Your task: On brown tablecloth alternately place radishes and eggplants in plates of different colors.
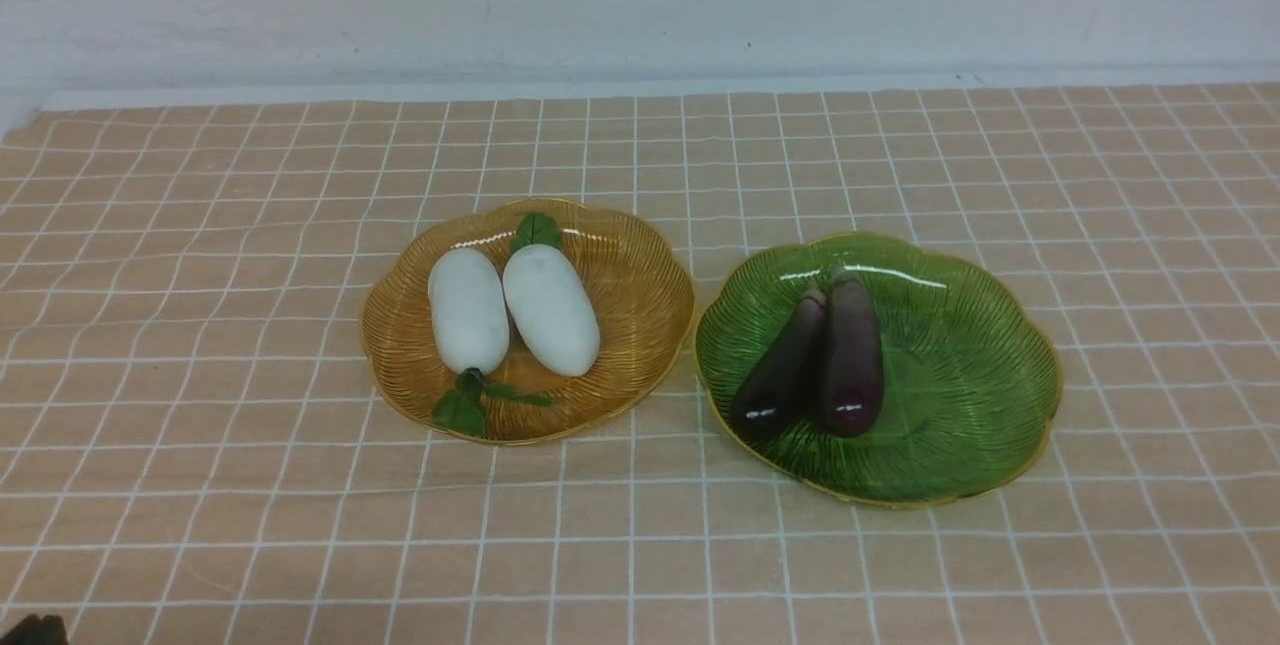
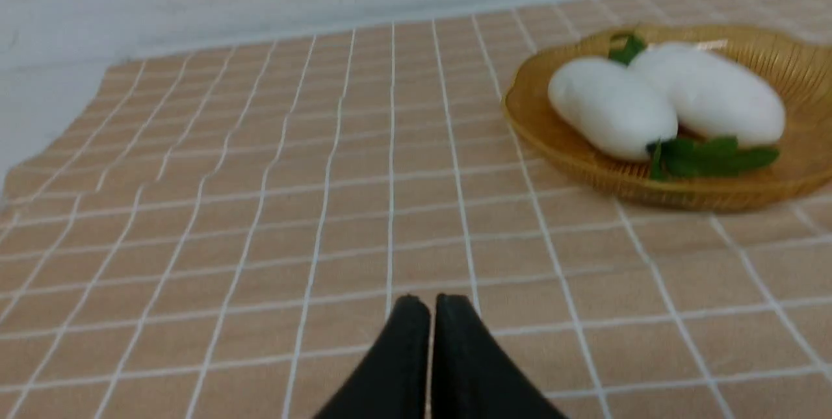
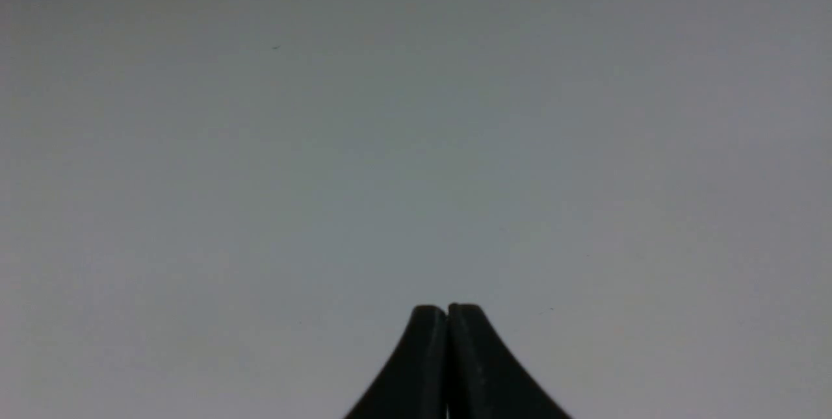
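On your far left, the tip of your left gripper (image 2: 432, 299) just peeks in at the near edge of the brown cloth (image 1: 630, 505). Its fingers are closed, with nothing in them. You have a wide strip of bare cloth between the left edge and the yellow plate (image 1: 640, 325).

The yellow plate sits left of the middle. Two white radishes lie around its middle: the left radish (image 1: 468, 310) has its leaves at the near end, over the plate's near part, and the right radish (image 1: 551, 310) has its leaves at the far end. The plate's right side is bare.

Next comes the green plate (image 1: 960, 395), a bit nearer to you, its left rim very close to the yellow one. Two purple eggplants, the left eggplant (image 1: 785, 365) and the right eggplant (image 1: 852, 355), lie side by side in its left half. Its right half is bare.

There is open cloth near, far and right of the plates. Behind the far edge stands a white wall (image 1: 640, 5). Your right gripper (image 3: 447, 308) faces something plain and pale, fingers closed and empty.
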